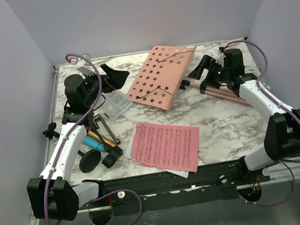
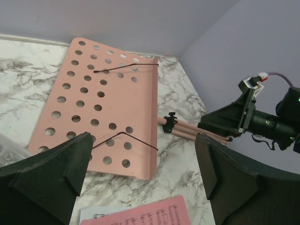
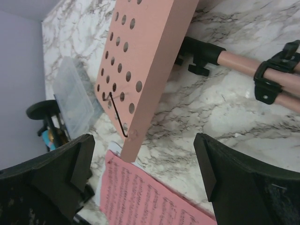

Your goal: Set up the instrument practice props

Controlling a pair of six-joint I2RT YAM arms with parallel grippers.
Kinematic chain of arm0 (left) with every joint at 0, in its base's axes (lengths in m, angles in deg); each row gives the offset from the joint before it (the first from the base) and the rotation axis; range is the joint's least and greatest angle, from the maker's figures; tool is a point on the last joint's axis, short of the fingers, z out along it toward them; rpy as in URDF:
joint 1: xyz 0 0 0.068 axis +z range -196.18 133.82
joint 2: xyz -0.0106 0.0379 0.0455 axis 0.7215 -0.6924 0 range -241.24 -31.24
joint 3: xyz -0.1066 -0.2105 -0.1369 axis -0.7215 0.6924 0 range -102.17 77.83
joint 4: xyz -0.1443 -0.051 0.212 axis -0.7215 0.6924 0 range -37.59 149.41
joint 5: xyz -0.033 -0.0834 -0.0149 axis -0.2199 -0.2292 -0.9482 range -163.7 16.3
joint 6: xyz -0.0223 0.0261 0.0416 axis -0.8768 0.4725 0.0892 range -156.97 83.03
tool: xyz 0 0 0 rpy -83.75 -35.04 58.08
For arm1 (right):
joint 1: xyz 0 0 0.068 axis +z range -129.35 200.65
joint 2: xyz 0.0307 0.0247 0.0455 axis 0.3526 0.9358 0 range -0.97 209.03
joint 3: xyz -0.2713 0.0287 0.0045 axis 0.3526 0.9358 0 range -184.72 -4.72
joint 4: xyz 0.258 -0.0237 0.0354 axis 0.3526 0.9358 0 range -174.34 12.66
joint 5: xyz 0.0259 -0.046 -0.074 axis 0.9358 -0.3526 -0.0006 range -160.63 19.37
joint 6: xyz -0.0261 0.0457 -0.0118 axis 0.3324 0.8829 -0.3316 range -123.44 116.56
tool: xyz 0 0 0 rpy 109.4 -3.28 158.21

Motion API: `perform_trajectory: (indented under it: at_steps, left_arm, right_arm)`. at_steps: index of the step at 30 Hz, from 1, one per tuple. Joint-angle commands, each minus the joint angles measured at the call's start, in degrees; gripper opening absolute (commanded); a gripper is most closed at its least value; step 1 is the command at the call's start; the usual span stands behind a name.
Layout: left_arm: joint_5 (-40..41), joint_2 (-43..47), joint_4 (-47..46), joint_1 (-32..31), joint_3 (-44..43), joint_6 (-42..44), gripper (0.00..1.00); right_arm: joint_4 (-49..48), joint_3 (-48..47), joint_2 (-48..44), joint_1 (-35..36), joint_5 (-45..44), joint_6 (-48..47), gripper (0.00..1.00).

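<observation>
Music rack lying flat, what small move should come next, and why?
Probably lower the right gripper onto the folded legs: its fingers are open and empty close by, and the rack lies flat, so it needs lifting upright first.

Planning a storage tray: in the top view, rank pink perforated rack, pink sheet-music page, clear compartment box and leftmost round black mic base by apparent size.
1. pink perforated rack and pink sheet-music page: about alike, not ranked.
2. clear compartment box.
3. leftmost round black mic base.

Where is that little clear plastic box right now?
In the top view the box lies left of centre, right beside the near-left corner of the pink rack and beyond the microphones.
</observation>
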Motion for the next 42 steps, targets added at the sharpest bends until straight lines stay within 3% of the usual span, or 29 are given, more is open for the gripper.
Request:
perform_trajectory:
  at_steps: [1,7,14,24,32,38,42]
  left_arm:
    - [-3.1,-1.5,-1.2,-1.0,-2.2,-1.8,0.99]
    - [-4.4,-2.6,-1.9,-1.2,-2.4,-3.1,0.99]
    - [-5.6,-3.3,-2.6,-1.2,-2.4,-4.0,0.99]
    - [-6.5,-4.6,-3.5,-1.1,-2.4,-5.1,0.99]
    - [-6.7,-5.5,-3.6,-1.1,-2.3,-5.1,0.99]
    - [-6.5,-5.5,-3.6,-1.0,-2.2,-4.8,0.99]
    - [-6.5,-5.8,-3.6,-1.0,-2.2,-4.9,0.99]
  right_arm:
    - [-11.5,0.5,6.9,-2.4,12.8,10.5,1.0]
    - [-23.6,-2.1,20.1,-2.4,18.8,17.8,0.98]
    - [-36.3,-3.4,31.2,-2.3,22.1,25.4,0.84]
    - [-44.3,-6.4,38.3,-1.0,21.5,29.7,0.65]
    - [-48.3,-10.6,42.5,-0.4,21.5,34.1,0.62]
    - [-55.4,-10.5,42.7,-0.4,22.7,40.4,0.35]
    - [-56.4,-11.3,40.0,-0.7,24.1,42.4,0.13]
